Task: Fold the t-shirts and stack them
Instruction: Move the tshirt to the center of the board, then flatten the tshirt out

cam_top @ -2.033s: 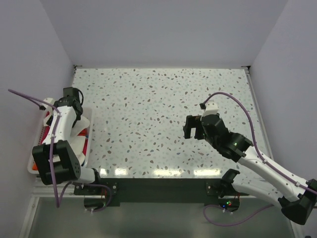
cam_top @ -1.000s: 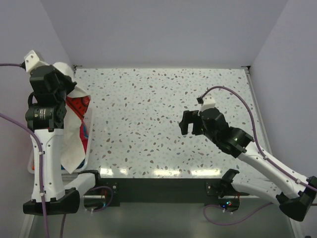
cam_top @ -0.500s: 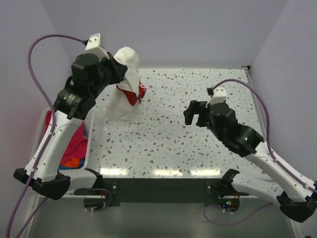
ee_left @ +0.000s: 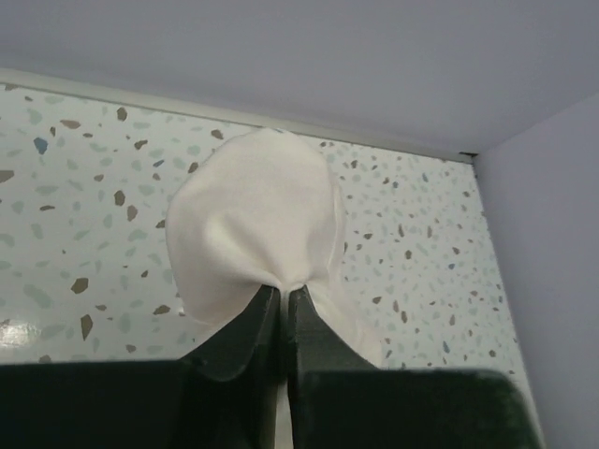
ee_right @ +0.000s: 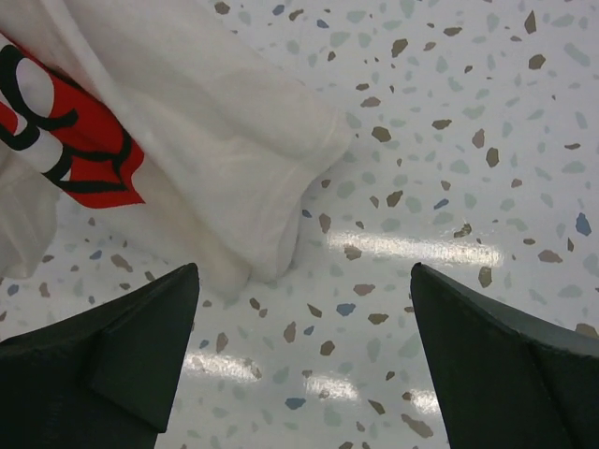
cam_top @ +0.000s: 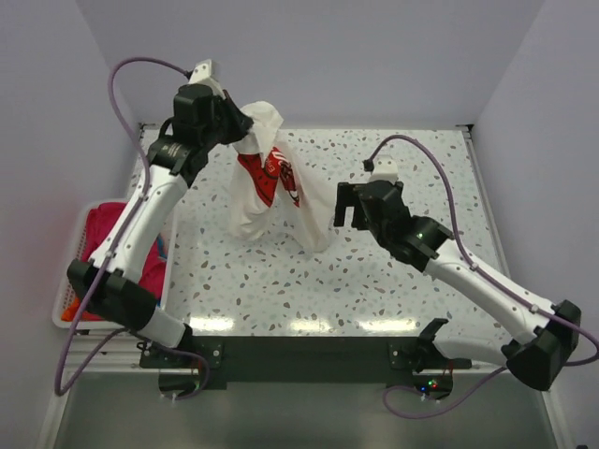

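Where the speckled table [cam_top: 402, 168] runs back to the wall, a white t-shirt [cam_top: 267, 201] with a red and black print hangs over the table's far-left quarter. It is bunched at the top and its long axis runs nearly straight down. Its lower folds spread toward the table's middle, and the right wrist view suggests, though not certainly, that the lowest fold [ee_right: 234, 159] already rests on the table top. Off the table's left edge sits a white basket [cam_top: 67, 301] holding more garments, pink and red, waiting their turn.

The left gripper [cam_top: 234, 126], raised high above the table's far-left corner, is clamped on the shirt's gathered top. Its own camera shows both fingers pressed together with a puff of white cloth [ee_left: 253, 215] squeezed out beyond them. The right gripper [cam_top: 344, 208] hovers well above the table's middle with its jaws spread wide and nothing between them.

The free lower end of the shirt lies just beside the right gripper, on the side toward the table's left edge, and fills the upper left of the right wrist view. This makes the right arm much the nearer one to take a hem or corner. A reach down and toward the table's left would likely bring the open jaws onto that trailing fold, so the two arms could spread the shirt flat for folding.
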